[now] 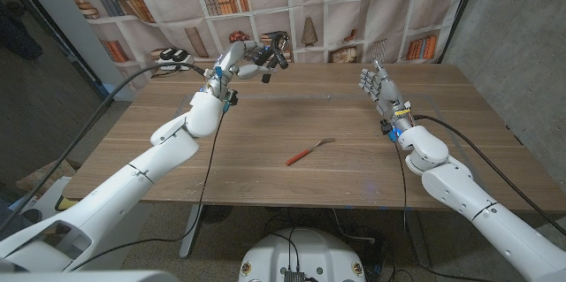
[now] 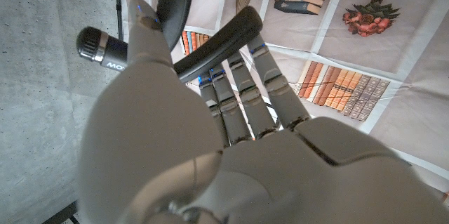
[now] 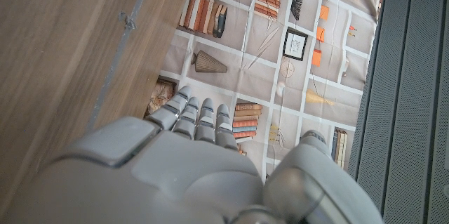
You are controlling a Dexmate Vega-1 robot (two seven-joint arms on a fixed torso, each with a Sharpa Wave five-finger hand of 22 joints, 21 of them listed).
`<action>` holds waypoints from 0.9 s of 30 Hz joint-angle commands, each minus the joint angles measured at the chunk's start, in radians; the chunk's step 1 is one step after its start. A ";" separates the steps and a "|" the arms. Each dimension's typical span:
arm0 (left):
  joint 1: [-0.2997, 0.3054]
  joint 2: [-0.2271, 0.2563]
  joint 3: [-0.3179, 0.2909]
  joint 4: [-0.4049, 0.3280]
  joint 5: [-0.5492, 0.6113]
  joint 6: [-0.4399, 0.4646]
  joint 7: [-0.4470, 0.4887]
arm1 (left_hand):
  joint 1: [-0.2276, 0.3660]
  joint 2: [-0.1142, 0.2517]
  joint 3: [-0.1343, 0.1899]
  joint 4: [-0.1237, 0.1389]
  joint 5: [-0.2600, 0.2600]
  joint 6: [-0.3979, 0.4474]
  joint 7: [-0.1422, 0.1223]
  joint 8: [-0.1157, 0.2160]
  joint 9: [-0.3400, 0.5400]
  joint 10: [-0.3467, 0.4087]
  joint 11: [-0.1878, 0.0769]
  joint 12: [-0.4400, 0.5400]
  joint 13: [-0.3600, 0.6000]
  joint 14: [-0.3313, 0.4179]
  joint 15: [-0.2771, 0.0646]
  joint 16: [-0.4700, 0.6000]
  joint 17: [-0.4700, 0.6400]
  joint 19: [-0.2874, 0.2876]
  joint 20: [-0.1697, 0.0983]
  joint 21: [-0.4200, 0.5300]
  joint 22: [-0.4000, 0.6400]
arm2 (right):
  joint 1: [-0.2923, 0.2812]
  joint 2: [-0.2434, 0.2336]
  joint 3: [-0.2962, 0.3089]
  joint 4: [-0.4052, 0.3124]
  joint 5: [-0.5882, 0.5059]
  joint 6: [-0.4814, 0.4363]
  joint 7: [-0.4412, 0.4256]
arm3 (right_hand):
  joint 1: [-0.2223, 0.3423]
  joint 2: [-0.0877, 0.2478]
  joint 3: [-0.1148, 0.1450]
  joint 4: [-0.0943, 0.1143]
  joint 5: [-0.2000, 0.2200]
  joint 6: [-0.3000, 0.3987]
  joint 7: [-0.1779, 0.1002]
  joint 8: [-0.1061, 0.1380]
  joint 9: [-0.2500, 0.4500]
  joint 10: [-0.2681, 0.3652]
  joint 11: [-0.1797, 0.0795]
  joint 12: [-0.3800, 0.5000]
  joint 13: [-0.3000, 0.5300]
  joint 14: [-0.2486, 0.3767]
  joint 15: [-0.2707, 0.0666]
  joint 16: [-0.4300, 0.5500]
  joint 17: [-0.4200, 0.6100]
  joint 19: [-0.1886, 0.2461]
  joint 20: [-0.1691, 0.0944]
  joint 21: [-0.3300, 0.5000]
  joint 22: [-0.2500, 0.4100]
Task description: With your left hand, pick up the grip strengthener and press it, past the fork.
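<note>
Left hand [image 1: 240,59] holds the grip strengthener [image 1: 272,53] aloft, upper centre of frame, fingers [image 2: 242,87] wrapped around one handle. Judged rigid, light, spring-stiff; both foam handles need enclosing. Right hand [image 1: 378,86] spread, holding nothing

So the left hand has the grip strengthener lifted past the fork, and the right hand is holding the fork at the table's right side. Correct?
Not quite. The right hand holds nothing: in the head view it stands open, fingers up, at the table's right side. The fork lies on the table near the middle. The left hand does hold the grip strengthener lifted past the fork.
</note>
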 commanded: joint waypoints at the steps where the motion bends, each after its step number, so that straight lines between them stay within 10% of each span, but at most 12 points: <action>1: -0.013 -0.005 0.015 0.014 -0.009 -0.026 0.001 | 0.209 0.185 0.165 0.059 0.005 0.026 0.003 0.006 0.005 0.016 0.000 0.010 0.009 0.067 -0.121 0.005 0.006 0.050 -0.035 0.010 0.004 | -0.015 -0.006 0.012 -0.015 0.003 0.005 -0.005 | 0.002 0.009 0.001 -0.003 -0.003 0.005 -0.006 -0.003 0.005 0.012 -0.002 -0.001 0.002 0.005 0.001 -0.002 0.001 0.007 -0.001 -0.002 0.006; 27: -0.004 -0.025 0.022 -0.010 0.006 0.016 0.021 | 0.240 0.184 0.239 0.083 -0.001 0.075 0.000 0.011 0.011 0.060 -0.011 0.020 0.038 0.125 -0.138 0.005 0.001 0.117 -0.058 0.034 0.008 | -0.027 -0.017 0.031 -0.010 0.021 0.016 0.015 | 0.002 0.009 0.000 -0.004 -0.003 0.006 -0.006 -0.003 0.005 0.013 -0.001 -0.002 0.002 0.005 0.001 -0.003 0.001 0.007 0.000 -0.003 0.006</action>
